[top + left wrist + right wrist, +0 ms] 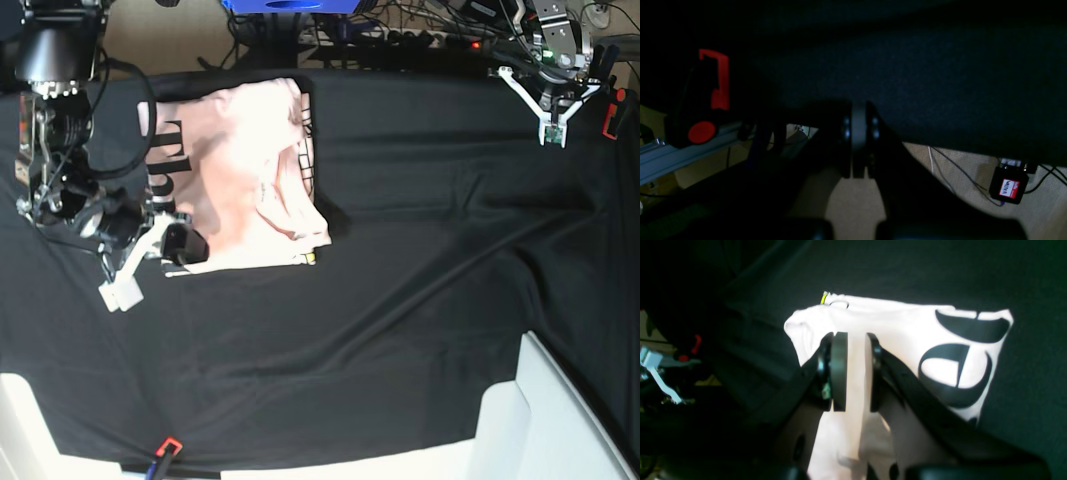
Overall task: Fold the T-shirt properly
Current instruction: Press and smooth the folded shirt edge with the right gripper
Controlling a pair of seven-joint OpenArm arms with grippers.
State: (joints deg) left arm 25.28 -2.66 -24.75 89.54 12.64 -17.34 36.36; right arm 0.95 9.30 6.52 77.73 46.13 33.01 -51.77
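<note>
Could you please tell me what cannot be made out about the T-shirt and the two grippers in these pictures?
- T-shirt lettering: only fragments show; the folds cover it in the base view, the right gripper in the right wrist view.
- Whether the right gripper's jaws pinch cloth: they stand slightly apart over the shirt, but contact is hidden.
- Left gripper: left wrist view is very dark; jaws look shut, empty.
- In the base view, the left gripper is too small to read.

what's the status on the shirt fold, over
Left gripper shut, empty, parked at table edge. Right gripper slightly open over T-shirt, partly folded. Nothing in the way.
</note>
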